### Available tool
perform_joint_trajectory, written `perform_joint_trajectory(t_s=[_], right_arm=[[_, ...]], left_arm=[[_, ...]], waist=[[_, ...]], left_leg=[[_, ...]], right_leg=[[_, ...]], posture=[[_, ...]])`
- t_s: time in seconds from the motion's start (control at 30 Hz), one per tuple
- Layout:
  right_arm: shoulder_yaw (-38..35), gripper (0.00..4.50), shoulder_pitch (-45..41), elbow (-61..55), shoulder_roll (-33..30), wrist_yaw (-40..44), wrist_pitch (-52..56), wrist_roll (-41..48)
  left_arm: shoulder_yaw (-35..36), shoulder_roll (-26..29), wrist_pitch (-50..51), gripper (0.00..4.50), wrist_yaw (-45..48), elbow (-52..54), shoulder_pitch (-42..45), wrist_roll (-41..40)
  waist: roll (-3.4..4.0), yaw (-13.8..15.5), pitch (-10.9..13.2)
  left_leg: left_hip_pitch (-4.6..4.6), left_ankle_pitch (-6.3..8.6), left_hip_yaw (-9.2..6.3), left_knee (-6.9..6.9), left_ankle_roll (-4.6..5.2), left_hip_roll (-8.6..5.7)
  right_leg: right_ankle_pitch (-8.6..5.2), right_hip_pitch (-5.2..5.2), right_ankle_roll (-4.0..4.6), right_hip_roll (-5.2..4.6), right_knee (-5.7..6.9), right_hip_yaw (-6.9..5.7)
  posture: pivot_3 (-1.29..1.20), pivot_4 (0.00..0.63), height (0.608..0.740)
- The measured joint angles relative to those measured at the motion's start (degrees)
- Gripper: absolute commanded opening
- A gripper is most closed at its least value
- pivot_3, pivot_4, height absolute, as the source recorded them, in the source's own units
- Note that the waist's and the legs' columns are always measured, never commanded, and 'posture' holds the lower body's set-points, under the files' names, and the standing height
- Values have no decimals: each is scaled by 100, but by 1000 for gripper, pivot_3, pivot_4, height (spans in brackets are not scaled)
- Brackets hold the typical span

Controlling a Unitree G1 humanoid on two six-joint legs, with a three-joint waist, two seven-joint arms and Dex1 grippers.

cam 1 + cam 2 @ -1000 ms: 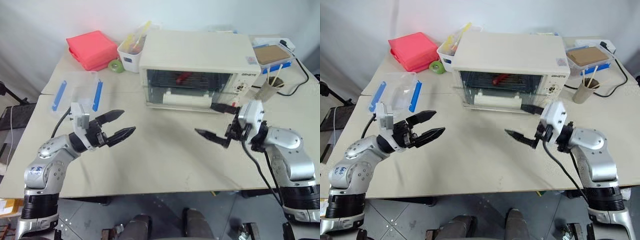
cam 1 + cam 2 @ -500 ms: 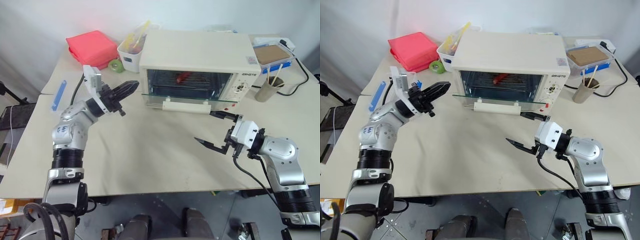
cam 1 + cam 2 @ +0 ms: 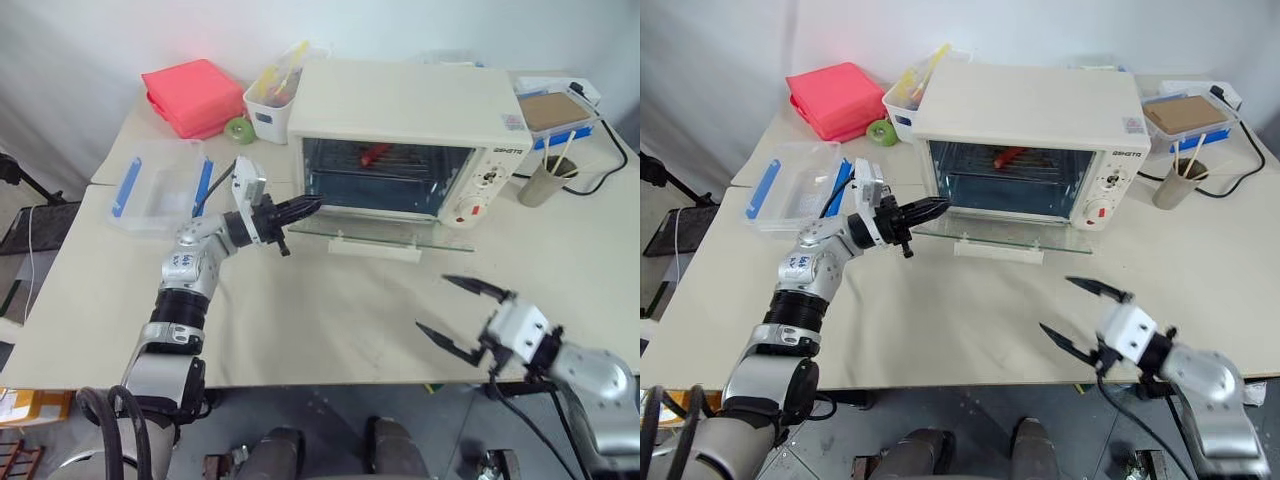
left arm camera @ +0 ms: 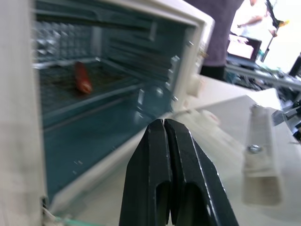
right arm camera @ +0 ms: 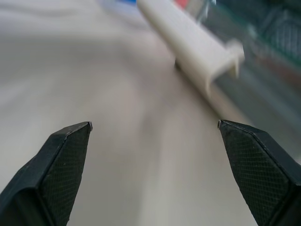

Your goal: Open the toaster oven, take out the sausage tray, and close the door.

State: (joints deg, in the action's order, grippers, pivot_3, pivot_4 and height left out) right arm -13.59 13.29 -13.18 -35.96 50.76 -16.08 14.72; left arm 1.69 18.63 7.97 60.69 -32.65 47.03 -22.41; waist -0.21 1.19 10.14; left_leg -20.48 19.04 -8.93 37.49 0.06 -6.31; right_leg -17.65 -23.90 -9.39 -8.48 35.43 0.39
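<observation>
Toaster oven [image 3: 410, 130] door [image 3: 385, 233] lies open. Sausage tray [image 4: 75, 84] sits inside it, not yet taken. Left gripper [image 3: 308, 206], jaws clenched, empty, points in. Right gripper [image 3: 462, 318], jaws released, draws back from the door.

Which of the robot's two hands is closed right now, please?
The left hand, by the oven's open door; its fingers are pressed together, while the right hand is wide open.
</observation>
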Motion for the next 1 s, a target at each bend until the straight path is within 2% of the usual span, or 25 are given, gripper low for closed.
perform_joint_trajectory(t_s=[0.1,0.17,0.3,0.43,0.47,0.5,0.57,0.63,0.73,0.87,1.0], right_arm=[[-556,4500,727,-61,15,-224,12,-9],[-816,4500,812,-167,16,-425,129,-6],[-922,4500,386,-630,-77,-733,392,-23],[-496,4500,-552,-895,-322,-976,988,-353],[-188,4500,-1011,-900,-310,-1044,1174,-488],[84,4500,-1523,-850,-165,-1151,1346,-630],[792,4500,-2613,-594,192,-1402,1624,-1026],[1403,4500,-3293,-160,472,-1615,1642,-1512],[1901,4500,-3930,646,750,-1968,1585,-2112],[2393,4500,-5189,2118,884,-2612,1476,-3086],[2693,4500,-5894,3404,911,-3272,1311,-3799]], left_arm=[[-134,57,-225,45,178,3,-230,212],[-210,76,-334,45,213,5,-387,342],[-300,81,-407,45,201,94,-601,489],[-307,138,-518,45,77,438,-973,613],[-274,176,-505,423,15,553,-1115,623],[-229,188,-495,577,-37,641,-1224,599],[-183,153,-480,1192,-158,944,-1431,566],[-83,183,-426,1743,-232,1225,-1679,454],[95,287,-302,2644,-271,1521,-2036,323],[283,399,-154,3850,-295,2211,-2520,-17],[514,511,-52,3850,-361,2750,-2985,-251]], waist=[[-3,6,2],[-4,-17,2],[-4,-21,2],[-4,-32,2],[-5,-39,2],[-8,-66,4],[-9,-113,5],[-9,-108,4],[-10,-122,4],[-9,-157,4],[-9,-180,4]], left_leg=[[10,1,11,3,1,-1],[15,1,18,4,1,2],[17,1,16,6,1,11],[15,2,15,11,2,14],[15,2,15,12,2,14],[15,3,15,14,0,18],[14,2,12,20,-1,23],[9,2,-3,14,-2,23],[-8,7,2,21,3,6],[-48,7,0,41,4,5],[-62,7,3,45,3,10]], right_leg=[[1,3,1,2,-3,6],[3,3,4,4,-6,11],[3,2,4,8,-1,11],[4,1,4,3,6,13],[4,-1,4,5,4,12],[5,-1,6,6,3,9],[4,-2,7,4,8,8],[3,-6,10,4,22,1],[6,-19,8,-11,29,4],[23,-69,8,-10,37,-6],[26,-84,13,-5,42,-7]], posture=[[0,150,740],[0,150,740],[0,150,740],[0,150,740],[0,150,740],[0,150,740],[0,150,740],[0,150,740],[0,150,740],[0,150,740],[0,150,740]])
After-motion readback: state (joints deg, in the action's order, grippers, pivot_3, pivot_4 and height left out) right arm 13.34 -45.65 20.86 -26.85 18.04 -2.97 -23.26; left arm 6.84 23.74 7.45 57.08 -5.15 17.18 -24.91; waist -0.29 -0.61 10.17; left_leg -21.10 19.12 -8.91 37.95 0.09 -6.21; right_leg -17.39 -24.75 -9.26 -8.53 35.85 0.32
